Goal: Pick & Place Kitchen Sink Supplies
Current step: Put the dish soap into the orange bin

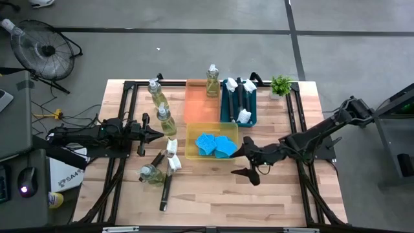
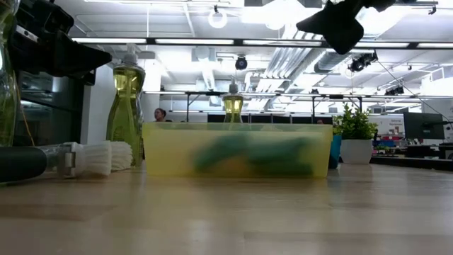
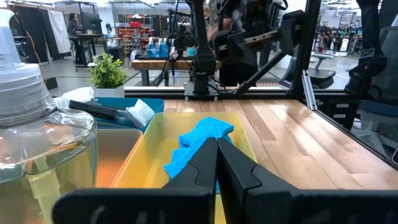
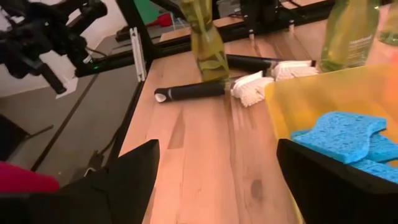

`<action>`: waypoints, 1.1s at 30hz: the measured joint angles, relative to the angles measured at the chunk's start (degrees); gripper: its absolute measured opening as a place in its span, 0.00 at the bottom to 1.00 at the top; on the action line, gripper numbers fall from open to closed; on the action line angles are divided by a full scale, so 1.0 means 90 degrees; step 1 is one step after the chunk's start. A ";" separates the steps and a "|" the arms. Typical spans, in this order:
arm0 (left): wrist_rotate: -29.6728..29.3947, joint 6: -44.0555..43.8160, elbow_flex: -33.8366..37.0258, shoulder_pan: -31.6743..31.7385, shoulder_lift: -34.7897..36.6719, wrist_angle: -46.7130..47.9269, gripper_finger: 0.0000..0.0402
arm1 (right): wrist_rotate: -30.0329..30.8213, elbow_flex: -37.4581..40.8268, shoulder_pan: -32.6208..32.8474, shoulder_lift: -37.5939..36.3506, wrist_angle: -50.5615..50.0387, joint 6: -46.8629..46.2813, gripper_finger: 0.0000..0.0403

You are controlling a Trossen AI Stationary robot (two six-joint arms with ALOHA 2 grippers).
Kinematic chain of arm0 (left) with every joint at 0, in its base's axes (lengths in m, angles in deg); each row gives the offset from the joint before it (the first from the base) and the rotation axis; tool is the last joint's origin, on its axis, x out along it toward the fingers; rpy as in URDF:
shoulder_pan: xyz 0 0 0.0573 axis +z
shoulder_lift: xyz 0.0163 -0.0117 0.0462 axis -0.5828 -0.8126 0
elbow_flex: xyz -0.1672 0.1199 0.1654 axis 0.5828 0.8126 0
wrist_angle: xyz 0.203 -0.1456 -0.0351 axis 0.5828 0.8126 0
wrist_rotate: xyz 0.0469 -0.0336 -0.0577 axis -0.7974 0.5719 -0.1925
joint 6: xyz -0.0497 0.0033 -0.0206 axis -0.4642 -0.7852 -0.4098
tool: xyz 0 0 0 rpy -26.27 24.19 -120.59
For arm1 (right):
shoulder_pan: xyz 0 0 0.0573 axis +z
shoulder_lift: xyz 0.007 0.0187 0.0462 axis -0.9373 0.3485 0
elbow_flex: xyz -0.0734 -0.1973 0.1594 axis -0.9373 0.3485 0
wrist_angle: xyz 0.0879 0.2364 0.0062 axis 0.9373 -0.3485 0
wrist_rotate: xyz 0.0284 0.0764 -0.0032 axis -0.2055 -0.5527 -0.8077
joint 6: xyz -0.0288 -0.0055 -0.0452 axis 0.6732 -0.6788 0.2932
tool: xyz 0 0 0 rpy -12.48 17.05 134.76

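Note:
Several blue sponges [image 1: 215, 145] lie in the yellow tray [image 1: 194, 154] at mid-table. My right gripper [image 1: 238, 162] stands open just right of that tray, above the bare wood, with nothing between its fingers [image 4: 127, 177]. At the table's left, three soap bottles [image 1: 165, 120] stand upright. Two black-handled brushes [image 1: 169, 157] lie flat beside them. One more bottle [image 1: 212, 81] stands in the orange tray [image 1: 197, 103], and several brushes [image 1: 240, 97] rest in the teal tray [image 1: 224, 107]. My left gripper [image 1: 158, 134] waits shut left of the yellow tray.
A small green potted plant [image 1: 281, 85] stands at the far right beside the teal tray. Black frame rails [image 1: 129, 97] run along the table's sides. Bare wood [image 1: 259, 200] stretches across the near right part. A fan [image 1: 39, 46] stands on the floor beyond the far left corner.

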 joint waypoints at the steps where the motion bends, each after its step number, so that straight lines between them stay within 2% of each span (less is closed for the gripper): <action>1: 0.0000 0.0000 0.0000 0.0000 0.0000 0.0000 0.00 | 0.0019 0.0000 -0.0007 0.0000 0.0006 -0.0025 0.79; 9: 0.0000 0.0000 0.0000 0.0000 0.0000 0.0001 0.00 | 0.0539 0.0000 -0.0019 0.0000 0.0004 -0.0101 0.80; 33: -0.0066 0.0000 0.0000 0.0000 -0.0002 -0.0002 0.00 | 0.0874 -0.0002 -0.0019 0.0000 0.0004 -0.0449 0.80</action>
